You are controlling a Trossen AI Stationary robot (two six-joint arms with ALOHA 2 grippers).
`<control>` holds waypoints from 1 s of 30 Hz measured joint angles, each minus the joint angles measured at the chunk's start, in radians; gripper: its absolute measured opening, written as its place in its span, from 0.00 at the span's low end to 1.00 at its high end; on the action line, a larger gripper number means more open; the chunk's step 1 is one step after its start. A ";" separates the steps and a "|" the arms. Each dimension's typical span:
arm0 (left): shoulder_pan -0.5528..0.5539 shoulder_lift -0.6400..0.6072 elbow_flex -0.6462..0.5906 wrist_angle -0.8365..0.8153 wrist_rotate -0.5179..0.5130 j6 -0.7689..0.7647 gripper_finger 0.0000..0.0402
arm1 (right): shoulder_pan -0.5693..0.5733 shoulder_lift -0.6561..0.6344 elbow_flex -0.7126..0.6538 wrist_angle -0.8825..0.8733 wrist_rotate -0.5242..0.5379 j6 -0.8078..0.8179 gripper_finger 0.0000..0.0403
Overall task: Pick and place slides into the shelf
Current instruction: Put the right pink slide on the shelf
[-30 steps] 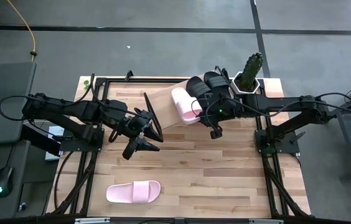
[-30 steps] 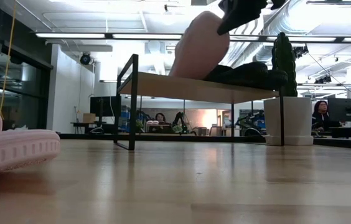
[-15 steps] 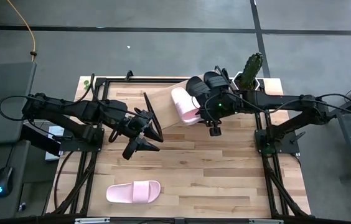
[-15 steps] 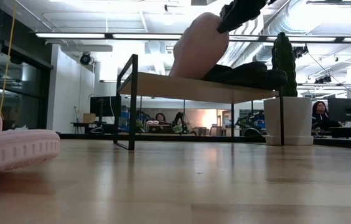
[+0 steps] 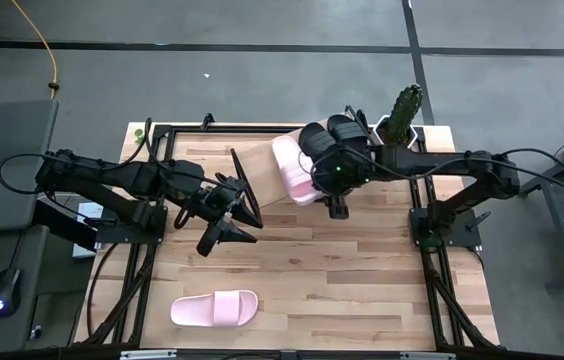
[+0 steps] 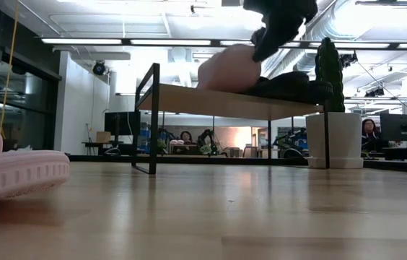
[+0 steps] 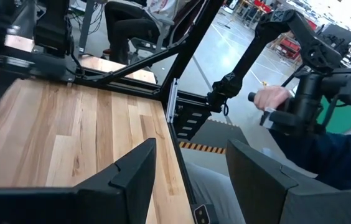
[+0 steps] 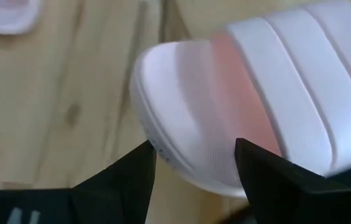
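A pale pink slide (image 5: pixel 293 170) lies on the light-wood shelf (image 5: pixel 260 178), its sole on the plank (image 6: pixel 211 100), beside two black slides (image 5: pixel 330 137). My right gripper (image 8: pixel 194 177) hovers open just above the pink slide's rounded end (image 8: pixel 182 130), its fingers on either side and clear of it. The low view shows this gripper (image 6: pixel 270 37) above the slide (image 6: pixel 229 68). A second pink slide (image 5: pixel 214 307) lies flat on the table near the front left. My left gripper (image 5: pixel 228 238) hangs open over the table's left half, with nothing between its fingers (image 7: pixel 138 171).
A cactus in a white pot (image 5: pixel 400 122) stands at the back right, right next to the shelf's end. Black frame rails (image 5: pixel 162 130) run along the table's edges. A person sits beyond the table's edge (image 7: pixel 300 155). Bare wood lies between the shelf and the near pink slide.
My right gripper has opened and let go of the pink slide, sinking a little and shifting toward the table's left while rolling. The slide, which stood steeply tilted on the shelf, has dropped down to lie flatter on the plank.
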 joint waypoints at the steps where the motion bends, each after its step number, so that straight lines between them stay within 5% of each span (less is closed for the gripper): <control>1: 0.000 0.000 0.000 0.000 0.000 0.000 0.46 | -0.009 0.000 0.000 -0.009 0.010 0.000 0.52; 30: 0.000 0.000 0.000 -0.002 0.000 -0.001 0.46 | -0.032 0.000 0.000 -0.065 -0.128 0.140 0.52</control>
